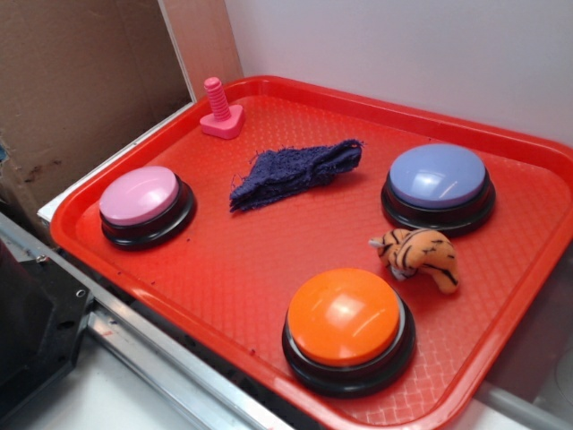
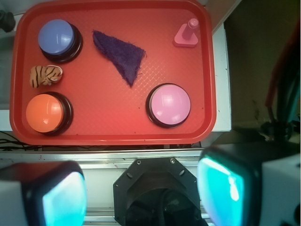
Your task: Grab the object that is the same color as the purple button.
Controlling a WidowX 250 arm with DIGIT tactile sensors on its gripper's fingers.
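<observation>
The dark navy-purple knitted cloth (image 1: 295, 170) lies flat on the red tray (image 1: 224, 269), in its far middle; in the wrist view the cloth (image 2: 121, 54) sits at upper centre. The lavender-blue dome button (image 1: 438, 184) stands at the tray's right, and shows in the wrist view (image 2: 57, 38) at upper left. My gripper (image 2: 141, 193) is open and empty, high above the robot's base, well short of the tray and of the cloth. Its teal pads (image 2: 220, 188) frame the bottom of the wrist view. The gripper does not show in the exterior view.
A pink dome button (image 1: 143, 204), an orange dome button (image 1: 347, 324), a plush tiger (image 1: 419, 255) and a pink plastic bolt (image 1: 219, 109) also sit on the tray. A cardboard wall (image 1: 81, 81) stands at the left. A metal rail (image 2: 108, 157) runs along the tray's near edge.
</observation>
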